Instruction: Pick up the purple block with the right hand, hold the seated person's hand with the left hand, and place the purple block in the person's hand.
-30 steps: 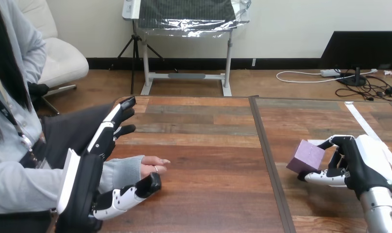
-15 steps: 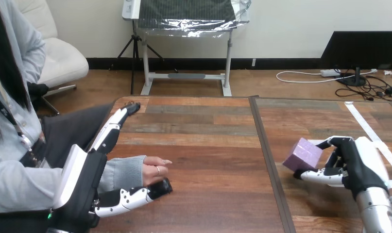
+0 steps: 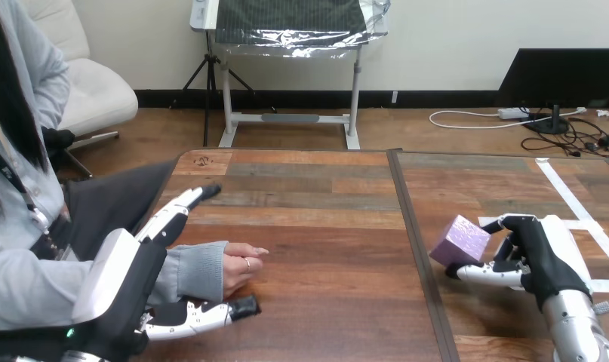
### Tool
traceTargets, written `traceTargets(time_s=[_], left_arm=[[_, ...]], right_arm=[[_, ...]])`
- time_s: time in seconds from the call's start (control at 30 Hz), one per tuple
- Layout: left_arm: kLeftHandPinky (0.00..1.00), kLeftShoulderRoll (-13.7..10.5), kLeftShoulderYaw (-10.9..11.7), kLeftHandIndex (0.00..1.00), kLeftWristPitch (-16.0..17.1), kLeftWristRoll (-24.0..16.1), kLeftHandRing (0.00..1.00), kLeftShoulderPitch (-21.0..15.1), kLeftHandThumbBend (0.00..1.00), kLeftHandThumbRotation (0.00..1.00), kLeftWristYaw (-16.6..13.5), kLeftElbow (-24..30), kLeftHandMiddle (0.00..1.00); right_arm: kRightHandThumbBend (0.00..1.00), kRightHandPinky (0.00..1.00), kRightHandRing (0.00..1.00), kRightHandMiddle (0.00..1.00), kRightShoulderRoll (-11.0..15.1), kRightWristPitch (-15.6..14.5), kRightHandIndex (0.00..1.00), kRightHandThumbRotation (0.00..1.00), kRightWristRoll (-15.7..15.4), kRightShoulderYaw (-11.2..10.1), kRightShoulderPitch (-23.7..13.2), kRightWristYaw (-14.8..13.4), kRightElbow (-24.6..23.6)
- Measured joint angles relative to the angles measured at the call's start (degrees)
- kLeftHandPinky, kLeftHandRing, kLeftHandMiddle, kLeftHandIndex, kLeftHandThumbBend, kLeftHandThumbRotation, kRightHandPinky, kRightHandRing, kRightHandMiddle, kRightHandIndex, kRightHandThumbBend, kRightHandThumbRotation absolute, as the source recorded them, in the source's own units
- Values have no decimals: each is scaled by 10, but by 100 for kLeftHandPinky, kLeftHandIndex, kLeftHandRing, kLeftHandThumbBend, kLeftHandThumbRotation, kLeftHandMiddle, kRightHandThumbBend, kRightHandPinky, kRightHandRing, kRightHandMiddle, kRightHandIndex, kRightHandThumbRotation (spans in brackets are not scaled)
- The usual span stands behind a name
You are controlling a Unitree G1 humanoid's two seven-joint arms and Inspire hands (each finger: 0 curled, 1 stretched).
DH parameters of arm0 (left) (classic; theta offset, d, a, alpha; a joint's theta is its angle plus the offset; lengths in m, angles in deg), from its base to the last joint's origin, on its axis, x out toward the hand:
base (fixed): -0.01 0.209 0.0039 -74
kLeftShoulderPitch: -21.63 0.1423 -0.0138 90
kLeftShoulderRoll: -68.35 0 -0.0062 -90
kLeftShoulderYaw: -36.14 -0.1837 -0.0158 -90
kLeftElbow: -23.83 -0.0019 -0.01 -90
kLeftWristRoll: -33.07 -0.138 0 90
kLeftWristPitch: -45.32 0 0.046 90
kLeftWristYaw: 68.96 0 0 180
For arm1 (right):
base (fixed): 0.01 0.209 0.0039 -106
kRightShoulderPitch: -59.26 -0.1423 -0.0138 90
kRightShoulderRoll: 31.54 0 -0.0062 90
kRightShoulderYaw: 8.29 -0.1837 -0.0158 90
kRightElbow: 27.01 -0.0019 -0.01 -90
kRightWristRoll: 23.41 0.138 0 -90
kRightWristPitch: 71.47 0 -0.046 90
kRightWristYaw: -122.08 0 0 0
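From the head view, my right hand is near the worktop's right edge, pinching the block. Its fingers curl over the block's far side and its thumb lies along the underside. The block sits tilted in that grip, one corner pointing up. It looks just clear of the worktop, though I cannot tell for sure. I judge the grip firm enough to carry it, and since the block sticks out past the fingertips, it can be set down without the fingers getting in the way.

At the left edge, the person's hand rests on the worktop, loosely closed, knuckles toward the middle. My left hand is spread around it. The straight fingers reach along the far side of the sleeve, and the thumb lies on the near side, close under the person's hand. Nothing is curled round it, so I would not call it held yet. The hand is framing it, ready to close.

Block and person's hand are well apart, with the worktop's dark seam between them. The carry across is not yet done.
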Motion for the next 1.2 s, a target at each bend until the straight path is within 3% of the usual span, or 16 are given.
traceTargets(time_s=[0.53,1.2], left_arm=[[85,-50,-13,87,-52,-35,90,-15,100,39,-4,-1,89],[83,-106,-52,85,-89,-76,87,-70,100,33,-10,-24,86]], right_arm=[[34,4,8,14,-2,0,16,6,13,-8,0,18,-30],[32,4,8,13,-10,1,16,12,24,-22,0,35,-67]])
